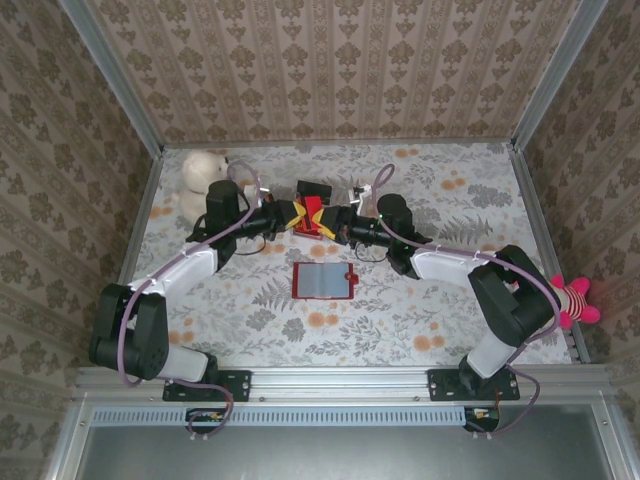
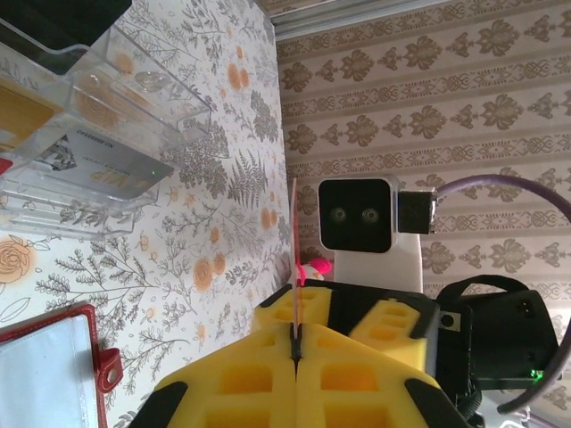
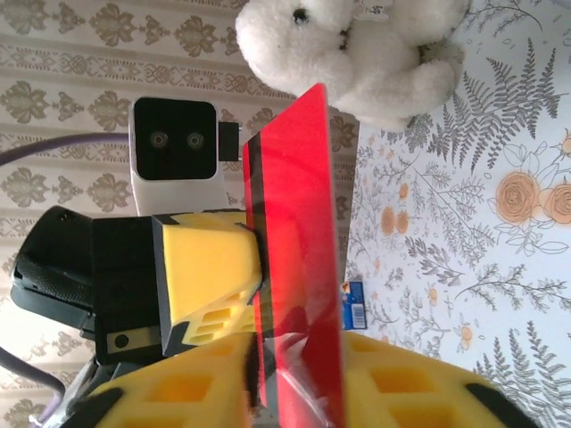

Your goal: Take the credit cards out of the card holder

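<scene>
Bare tabletop flanks the card holder; tray and plush bear stand behind.

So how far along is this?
Done: the card holder lies open and one red card is out. In hand: the left gripper pinches it, the right gripper has its jaws around the other end. Left: set it down; whether the holder has more is unclear.

Print on the card in the clear tray is illegible
</scene>
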`<state>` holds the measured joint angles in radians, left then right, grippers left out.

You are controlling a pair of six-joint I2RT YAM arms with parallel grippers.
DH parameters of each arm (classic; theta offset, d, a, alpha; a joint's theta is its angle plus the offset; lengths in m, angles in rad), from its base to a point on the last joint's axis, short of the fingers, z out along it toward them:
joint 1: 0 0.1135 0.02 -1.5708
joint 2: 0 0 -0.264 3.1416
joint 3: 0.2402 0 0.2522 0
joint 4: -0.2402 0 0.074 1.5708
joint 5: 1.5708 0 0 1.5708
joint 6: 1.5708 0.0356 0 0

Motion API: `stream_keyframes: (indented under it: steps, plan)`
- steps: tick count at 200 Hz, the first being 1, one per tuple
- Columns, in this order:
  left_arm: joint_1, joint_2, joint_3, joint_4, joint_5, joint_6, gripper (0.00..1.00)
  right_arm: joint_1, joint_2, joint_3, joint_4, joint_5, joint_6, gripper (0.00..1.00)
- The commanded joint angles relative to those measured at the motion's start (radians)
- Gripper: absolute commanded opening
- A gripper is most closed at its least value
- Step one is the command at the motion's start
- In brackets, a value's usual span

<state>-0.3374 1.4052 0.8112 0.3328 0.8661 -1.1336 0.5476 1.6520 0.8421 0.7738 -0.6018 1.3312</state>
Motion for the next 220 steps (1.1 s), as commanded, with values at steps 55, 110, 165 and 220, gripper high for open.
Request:
stream_keyframes:
  steps: [55, 110, 165, 220]
  plan:
    - [0.05, -0.045, 0.019, -0.264, -0.029, 0.145, 0.61, -0.021, -0.025, 0.064, -0.208, -0.019, -0.226, 0.0]
    - [0.111, -0.106, 0.019, -0.562, -0.175, 0.326, 0.87, -0.012, -0.083, 0.246, -0.785, 0.141, -0.886, 0.0]
    - [0.147, -0.131, 0.042, -0.721, -0.313, 0.448, 1.0, 0.008, -0.006, 0.406, -0.939, 0.241, -1.29, 0.0]
    - [0.147, -0.11, 0.049, -0.782, -0.361, 0.512, 1.0, 0.017, 0.155, 0.61, -1.067, 0.25, -1.571, 0.0]
